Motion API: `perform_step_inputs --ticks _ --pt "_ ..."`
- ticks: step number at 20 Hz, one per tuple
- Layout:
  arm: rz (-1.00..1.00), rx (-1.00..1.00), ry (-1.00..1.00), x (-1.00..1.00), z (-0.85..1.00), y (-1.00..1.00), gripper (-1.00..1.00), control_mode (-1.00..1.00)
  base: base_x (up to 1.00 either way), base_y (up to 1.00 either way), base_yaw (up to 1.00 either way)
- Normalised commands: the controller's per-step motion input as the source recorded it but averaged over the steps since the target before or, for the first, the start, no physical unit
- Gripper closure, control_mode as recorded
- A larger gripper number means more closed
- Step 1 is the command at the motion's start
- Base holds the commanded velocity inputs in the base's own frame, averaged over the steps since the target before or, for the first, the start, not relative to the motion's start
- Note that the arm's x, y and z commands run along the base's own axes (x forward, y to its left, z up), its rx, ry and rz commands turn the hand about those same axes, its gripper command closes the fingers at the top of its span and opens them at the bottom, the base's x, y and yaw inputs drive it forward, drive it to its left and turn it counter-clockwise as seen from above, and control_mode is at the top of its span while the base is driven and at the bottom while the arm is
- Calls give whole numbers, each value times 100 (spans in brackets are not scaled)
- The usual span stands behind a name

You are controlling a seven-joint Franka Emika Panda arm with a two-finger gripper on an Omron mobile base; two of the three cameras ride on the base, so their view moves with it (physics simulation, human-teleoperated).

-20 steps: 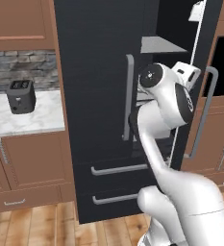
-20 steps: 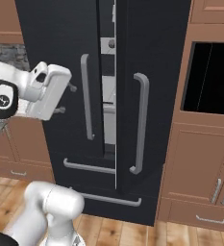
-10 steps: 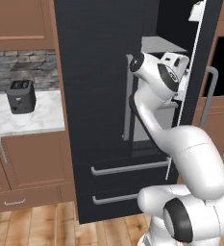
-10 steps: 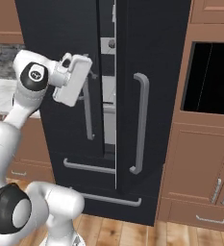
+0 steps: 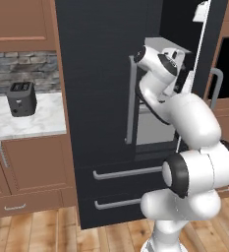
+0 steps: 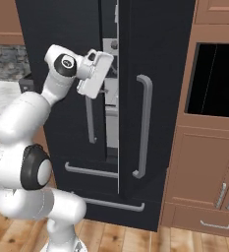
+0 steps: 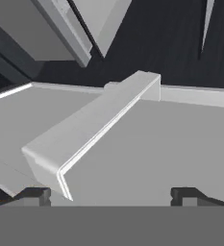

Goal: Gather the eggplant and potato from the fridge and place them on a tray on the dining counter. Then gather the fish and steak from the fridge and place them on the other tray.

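Note:
The black fridge [image 5: 101,98] stands straight ahead. Its right door [image 6: 157,74] is ajar, and grey shelves show in the gap [image 6: 111,106] between the doors. My gripper [image 6: 105,82] is raised at that gap, beside the top of the left door's silver handle [image 6: 90,123]. In the hand view the gripper [image 7: 111,194] is open, its dark fingertips [image 7: 34,194] wide apart and holding nothing. A pale grey bar [image 7: 94,129] lies close in front of them across a grey surface. The eggplant, potato, fish, steak, trays and dining counter are out of view.
A black toaster [image 5: 21,98] sits on the marble wall counter [image 5: 32,123] to the left. A black built-in microwave [image 6: 214,78] in wood cabinetry is to the right. Two fridge drawers with bar handles [image 5: 128,172] lie below the doors. My own arm crowds the space before the fridge.
My arm has swung up and rightward, carrying the hand from the left door's front to the gap between the doors. The jaws stayed open.

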Motion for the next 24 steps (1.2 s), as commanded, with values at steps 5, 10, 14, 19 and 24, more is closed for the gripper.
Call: perform_step_inputs --ticks 5,10,14,19,24 --pt "-2 -3 10 58 -14 -74 -100 -100 0 0 0" --pt "-8 -3 13 17 -21 -97 -100 -100 0 0 0" --pt "-18 0 1 -86 -13 -100 -100 -100 0 0 0" --pt "-15 0 -5 -100 0 -100 -100 -100 0 0 0" --pt "-5 15 -29 -98 7 -64 -100 -100 0 0 0"
